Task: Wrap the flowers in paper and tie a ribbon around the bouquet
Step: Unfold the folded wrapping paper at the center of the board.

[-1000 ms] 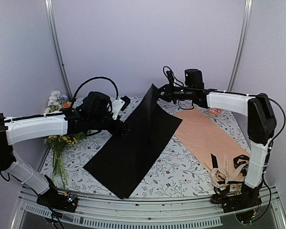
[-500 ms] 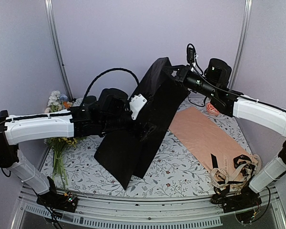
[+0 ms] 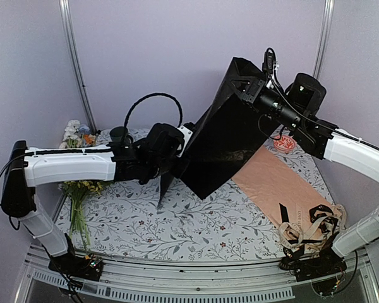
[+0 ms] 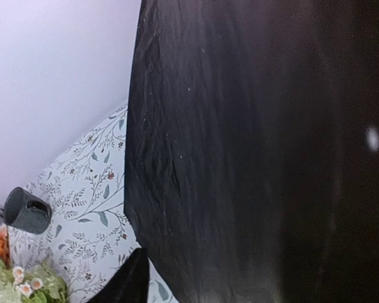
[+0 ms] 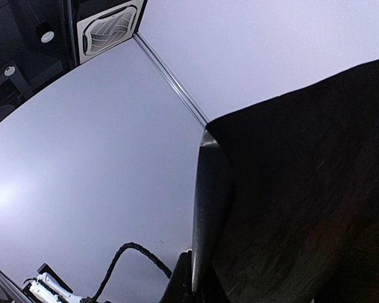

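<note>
A: Left gripper (image 3: 179, 153) sits at the black paper (image 3: 224, 142)'s lower edge, toward nine o'clock; I can't tell its grip.

B: Right gripper (image 3: 248, 88) pinches the top corner, raised toward one o'clock. The sheet seems thin, floppy and probably slippery, so I'd pinch corners.

It was a robot lab booth: plain lilac walls (image 3: 177, 50), metal poles (image 3: 72, 57), arms (image 3: 69, 167) bolted by a cloth-covered desk (image 3: 177, 230).

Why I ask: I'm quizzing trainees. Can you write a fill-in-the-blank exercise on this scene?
The right pincer holds the ____ paper up by a corner.
The peach sheet lies ____ on the table.
The cream ribbon lies by the base of the ____ arm.
Missing: black; flat; right.
</note>
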`<state>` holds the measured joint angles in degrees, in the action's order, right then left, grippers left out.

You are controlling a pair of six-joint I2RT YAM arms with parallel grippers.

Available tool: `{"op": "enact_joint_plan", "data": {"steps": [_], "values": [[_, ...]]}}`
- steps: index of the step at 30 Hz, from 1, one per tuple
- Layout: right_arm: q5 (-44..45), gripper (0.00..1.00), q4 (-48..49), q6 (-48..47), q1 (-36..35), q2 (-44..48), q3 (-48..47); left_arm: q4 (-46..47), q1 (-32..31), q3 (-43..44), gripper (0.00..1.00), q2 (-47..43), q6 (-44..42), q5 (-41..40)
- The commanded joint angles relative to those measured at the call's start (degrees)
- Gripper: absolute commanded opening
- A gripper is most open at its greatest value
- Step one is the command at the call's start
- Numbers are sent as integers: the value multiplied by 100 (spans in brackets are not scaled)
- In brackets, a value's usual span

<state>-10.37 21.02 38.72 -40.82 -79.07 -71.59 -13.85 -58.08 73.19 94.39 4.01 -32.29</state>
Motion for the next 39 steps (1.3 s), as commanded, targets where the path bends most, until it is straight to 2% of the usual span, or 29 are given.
{"op": "enact_joint_plan", "data": {"steps": [1,2,3,6,9,10,13,14,15,18,21,24,30,35,39], "values": [[132,0,61,-178,-17,236,98,719,167,-503,26,-484,-206,445],[132,0,60,-197,-15,251,108,884,178,-602,17,-557,-290,639],[127,0,54,-212,-17,260,110,1035,191,-685,1,-607,-375,801],[66,0,43,-337,-11,313,106,1150,236,-793,0,-707,-510,1008],[-180,2,-99,-678,89,432,66,837,237,-737,0,-924,-526,1205],[-254,9,-208,-828,154,496,44,703,241,-714,0,-1041,-522,1343],[-206,41,-842,-1389,363,643,-88,232,229,-502,0,-1358,-453,1754],[-105,55,-1043,-1659,412,685,-101,-16,235,-344,0,-1411,-405,2017],[10,64,-1253,-2023,482,715,-100,-179,230,-213,0,-1485,-369,2310],[-73,76,-1957,-2434,897,675,-121,-237,281,-26,0,-1814,-196,3466],[-662,78,-2482,-2404,1580,548,-88,-243,732,196,0,-2016,194,4592],[-900,78,-2798,-2333,2095,358,-72,-193,1831,215,0,-2058,793,5660],[-1186,79,-3161,-2465,2604,-267,-113,74,3654,-237,0,-1417,1373,6959],[-1392,80,-3344,-2529,2770,-873,-49,-114,4324,-311,0,-533,1171,7120],[-1808,80,-3329,-2531,2818,-1393,-33,-364,4497,-51,0,-44,1037,7042]]}}
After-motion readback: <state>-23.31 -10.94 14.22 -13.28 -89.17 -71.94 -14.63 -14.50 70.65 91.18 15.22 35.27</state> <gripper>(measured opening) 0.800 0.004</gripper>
